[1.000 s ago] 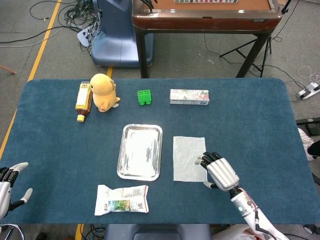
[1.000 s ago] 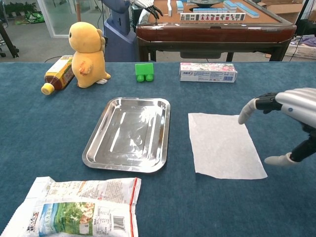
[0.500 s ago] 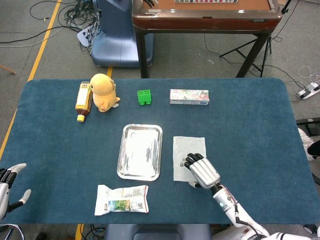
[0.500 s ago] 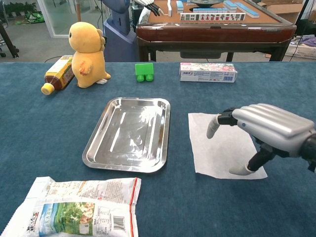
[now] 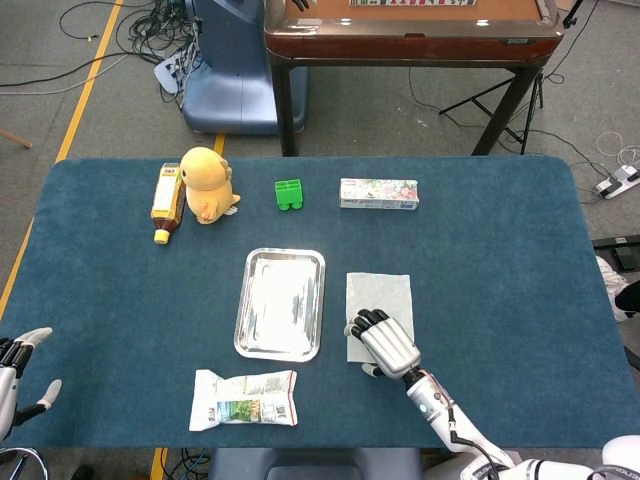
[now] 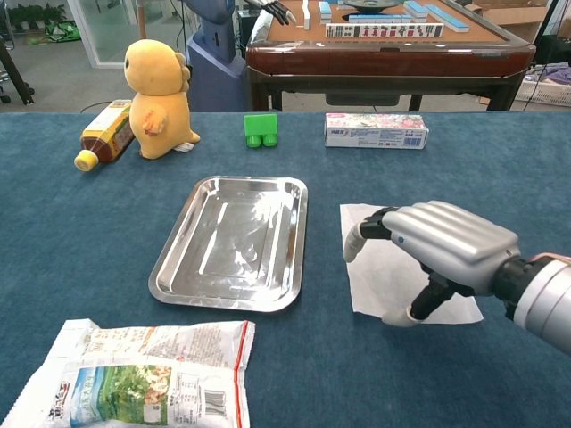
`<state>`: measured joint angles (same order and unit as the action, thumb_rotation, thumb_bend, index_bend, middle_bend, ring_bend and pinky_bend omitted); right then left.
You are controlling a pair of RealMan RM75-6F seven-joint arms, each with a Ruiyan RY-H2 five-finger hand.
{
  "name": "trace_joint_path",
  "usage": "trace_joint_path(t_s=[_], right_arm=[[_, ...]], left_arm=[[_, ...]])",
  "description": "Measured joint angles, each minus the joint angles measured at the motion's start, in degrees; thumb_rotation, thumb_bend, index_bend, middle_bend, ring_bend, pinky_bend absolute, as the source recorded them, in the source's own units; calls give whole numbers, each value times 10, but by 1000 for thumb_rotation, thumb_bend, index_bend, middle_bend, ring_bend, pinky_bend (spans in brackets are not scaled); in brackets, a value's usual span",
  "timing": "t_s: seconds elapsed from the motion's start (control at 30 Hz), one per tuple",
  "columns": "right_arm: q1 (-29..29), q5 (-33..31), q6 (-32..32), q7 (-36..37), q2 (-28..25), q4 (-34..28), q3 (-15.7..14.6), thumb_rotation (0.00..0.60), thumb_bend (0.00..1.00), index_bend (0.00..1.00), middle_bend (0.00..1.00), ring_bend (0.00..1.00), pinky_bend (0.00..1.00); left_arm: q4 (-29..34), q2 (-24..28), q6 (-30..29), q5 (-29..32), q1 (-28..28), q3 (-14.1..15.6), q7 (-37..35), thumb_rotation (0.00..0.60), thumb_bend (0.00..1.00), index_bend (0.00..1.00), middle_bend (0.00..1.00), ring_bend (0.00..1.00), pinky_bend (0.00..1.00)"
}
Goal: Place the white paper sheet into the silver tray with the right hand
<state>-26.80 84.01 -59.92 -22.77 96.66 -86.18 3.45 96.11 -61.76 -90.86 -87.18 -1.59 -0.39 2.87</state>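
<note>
The white paper sheet point(image 5: 385, 290) point(image 6: 375, 283) lies flat on the blue table, just right of the silver tray point(image 5: 282, 300) point(image 6: 232, 241), which holds nothing. My right hand point(image 5: 385, 343) point(image 6: 442, 242) is palm-down over the sheet's near half, fingers spread toward its left edge. The thumb sits low by the sheet's front edge, and the hand grips nothing. I cannot tell whether the fingertips touch the paper. My left hand point(image 5: 15, 362) shows at the table's near left edge, fingers apart and holding nothing.
A snack bag point(image 5: 245, 398) point(image 6: 134, 374) lies in front of the tray. Along the far side stand a bottle point(image 5: 166, 200), a yellow plush point(image 5: 207, 183), a green block point(image 5: 288, 194) and a flat box point(image 5: 378, 193).
My right hand has moved left from the sheet's right edge across the paper toward its left edge. The sheet has not shifted. The left hand has not moved.
</note>
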Motion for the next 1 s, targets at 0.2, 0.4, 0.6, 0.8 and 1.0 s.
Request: trace_joint_path(t_s=[0.2, 0.4, 0.6, 0.8, 1.0], right_arm=[[-6, -4, -1, -6, 22, 15, -2, 600, 111, 364, 286, 177, 266], [-8, -12, -6, -9, 40, 35, -1, 600, 112, 364, 286, 177, 266], [-13, -19, -5, -5, 50, 50, 2, 600, 111, 364, 287, 177, 266], [-17, -22, -8, -5, 57, 59, 3, 600, 111, 364, 287, 177, 266], [-18, -29, -11, -4, 58, 67, 5, 600, 154, 364, 287, 177, 266]], left_arm=[[-3, 0, 0, 0, -1, 0, -5, 600, 246, 199, 217, 208, 127], [-8, 1, 0, 1, -2, 0, -11, 600, 246, 199, 217, 208, 127], [-11, 1, 1, 1, -3, 0, -16, 600, 246, 199, 217, 208, 127], [-15, 2, 0, 2, -5, 0, -21, 600, 246, 199, 217, 208, 127], [-18, 1, 0, 2, -5, -1, -26, 600, 246, 199, 217, 208, 127]])
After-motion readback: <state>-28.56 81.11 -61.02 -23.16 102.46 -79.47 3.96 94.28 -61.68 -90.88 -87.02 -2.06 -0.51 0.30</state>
